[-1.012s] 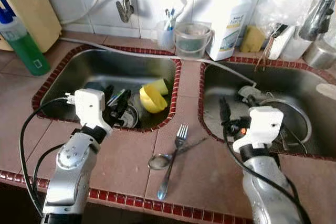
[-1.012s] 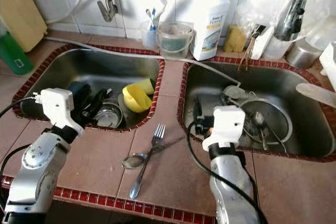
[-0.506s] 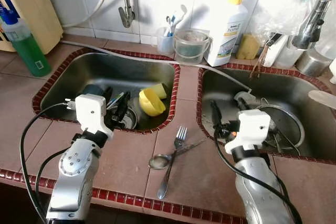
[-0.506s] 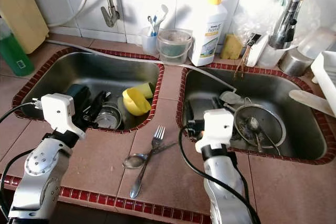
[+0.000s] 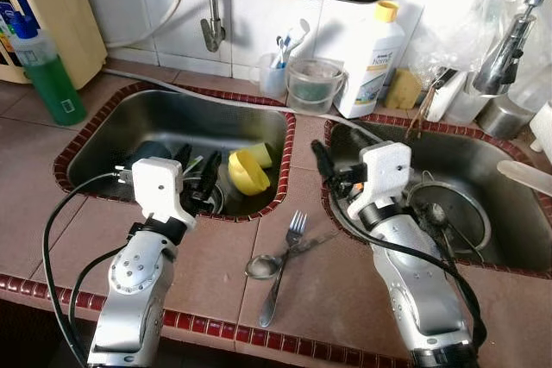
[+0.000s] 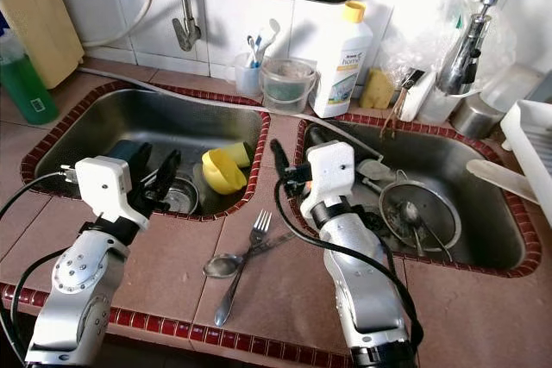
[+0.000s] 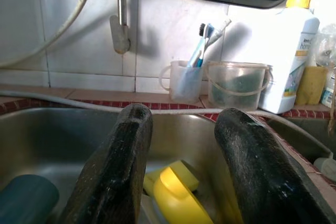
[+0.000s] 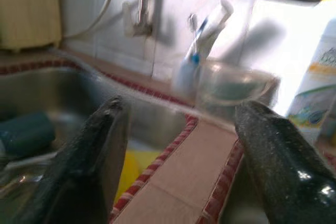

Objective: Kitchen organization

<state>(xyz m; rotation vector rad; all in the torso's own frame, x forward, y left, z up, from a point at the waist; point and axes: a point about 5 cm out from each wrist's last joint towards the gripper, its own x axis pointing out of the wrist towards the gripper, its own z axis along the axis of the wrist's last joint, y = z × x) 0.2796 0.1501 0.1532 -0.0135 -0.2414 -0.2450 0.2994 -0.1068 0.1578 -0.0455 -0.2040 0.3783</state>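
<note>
Claw status first: I read my left claw point(image 5: 197, 180) with its two black fingers spread wide and nothing between them, hovering over the near rim of the left sink basin point(image 5: 103, 122). Directly beyond its fingertips lie a yellow cup point(image 5: 246, 171) on its side, a yellow sponge point(image 5: 266, 145) just behind the cup, and a dark teal cup point(image 5: 148, 151) to the claw's left. My right claw point(image 6: 285, 161) is also spread wide and empty, positioned above the tiled divider between the two basins, at the near left corner of the right sink basin point(image 6: 492, 213). Right of that claw, inside the basin, I see a round metal strainer point(image 6: 420, 215). On the surface point(image 5: 345, 299) just below and between both claws, a fork point(image 5: 285, 260) lies crossed over a spoon point(image 5: 267, 263), touching it. Beyond the claws, at the wall, stand a toothbrush cup point(image 5: 272, 73), a clear bucket point(image 5: 315, 85) and a white detergent bottle point(image 5: 369, 62). A green bottle point(image 5: 47, 75) stands far left of my left claw.
</note>
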